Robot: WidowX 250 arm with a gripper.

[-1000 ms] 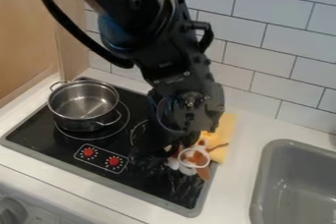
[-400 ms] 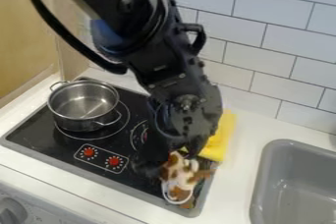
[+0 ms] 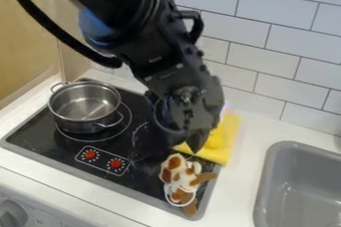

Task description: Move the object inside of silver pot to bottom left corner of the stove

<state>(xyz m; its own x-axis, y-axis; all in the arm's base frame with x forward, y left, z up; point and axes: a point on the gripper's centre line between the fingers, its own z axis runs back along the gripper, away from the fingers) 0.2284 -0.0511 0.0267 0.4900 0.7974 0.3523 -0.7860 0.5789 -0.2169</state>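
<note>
The black gripper (image 3: 174,150) hangs over the right part of the stove (image 3: 143,183), its two fingers spread apart. Just below them in the view is a brown and white spotted toy (image 3: 178,173), with a white ring around its lower part. It is at the stove's front right corner, and the fingers appear clear of it. The silver pot (image 3: 83,106) stands on the back left burner, and its visible inside is bare metal.
A yellow cloth (image 3: 225,141) lies along the stove's right edge, partly behind the gripper. Farther right is the grey sink (image 3: 266,191). A white tiled wall rises behind the counter, and a wooden panel stands at the left.
The toy has come forward to the stove's front right corner and lies in nearly the same place as in the last earlier frame. The gripper has since drawn slightly up, off the toy. The pot has stayed put.
</note>
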